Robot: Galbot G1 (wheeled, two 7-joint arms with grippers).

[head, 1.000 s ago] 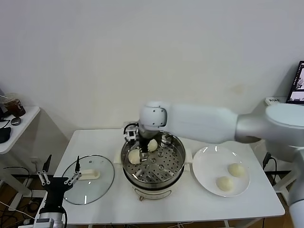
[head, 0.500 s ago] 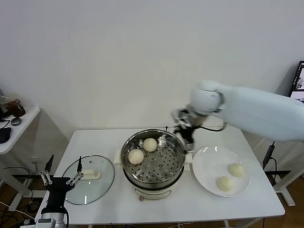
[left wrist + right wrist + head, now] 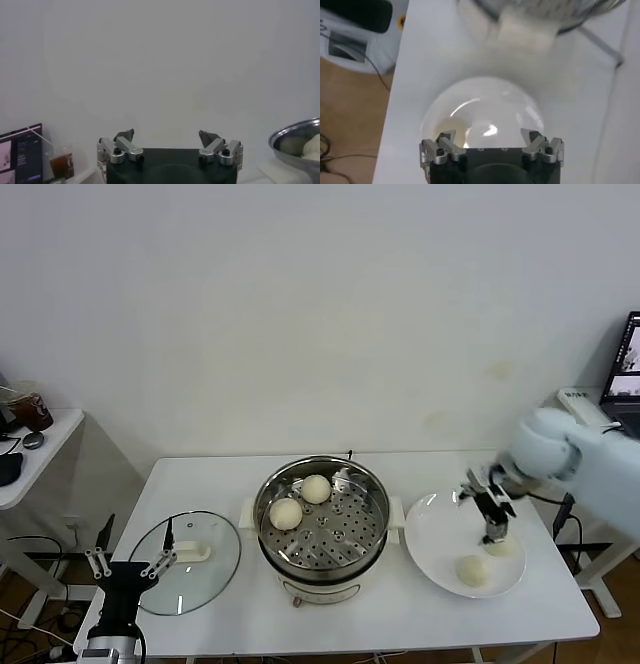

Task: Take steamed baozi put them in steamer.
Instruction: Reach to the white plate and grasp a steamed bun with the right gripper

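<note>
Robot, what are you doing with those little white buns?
It is moving steamed baozi into the steamer. Two baozi sit on the perforated tray inside it, and two more wait on the white plate. The right gripper hangs open over the plate, just above one bun. The left gripper is parked open near the glass lid lying on the table.

Left pincer (image 3: 170, 145) wide open — steamer (image 3: 295, 142) rim beside, bun (image 3: 314, 146) inside
</note>
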